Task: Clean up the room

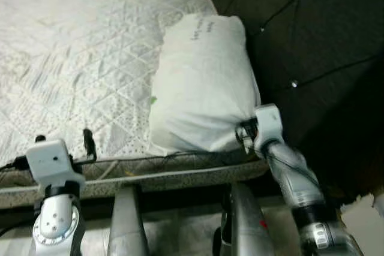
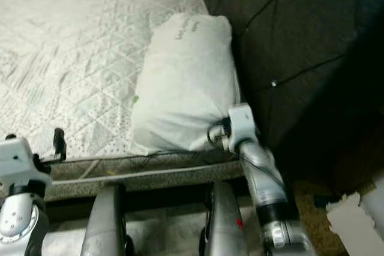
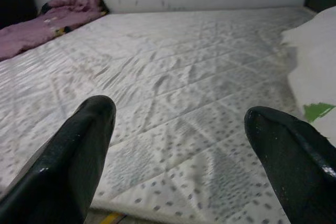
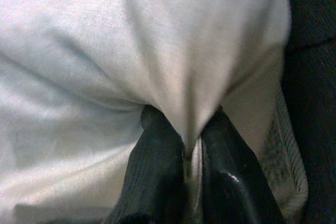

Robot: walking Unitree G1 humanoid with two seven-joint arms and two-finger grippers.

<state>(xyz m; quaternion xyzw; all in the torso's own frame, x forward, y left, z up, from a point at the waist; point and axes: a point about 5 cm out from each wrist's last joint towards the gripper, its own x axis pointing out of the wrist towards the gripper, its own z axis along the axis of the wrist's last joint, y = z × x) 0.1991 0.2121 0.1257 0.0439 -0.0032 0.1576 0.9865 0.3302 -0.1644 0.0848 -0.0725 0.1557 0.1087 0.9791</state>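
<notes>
1. Right hand (image 4: 185,150) pinches a fold of the soft white pillow (image 1: 201,82), centre frame, against the tufted headboard (image 1: 312,46).
2. Left hand (image 3: 178,150) gapes wide over the quilted mattress (image 1: 78,58); its wrist view reveals a purple blanket (image 3: 47,19).

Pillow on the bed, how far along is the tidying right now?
Still under way: the white pillow lies on the mattress, against the dark headboard. In hand: the right gripper is shut on the pillow's near corner, bunching the fabric. The left gripper hovers open over the mattress edge. Left: releasing the pillow, and the pink bundle at the far corner.
</notes>
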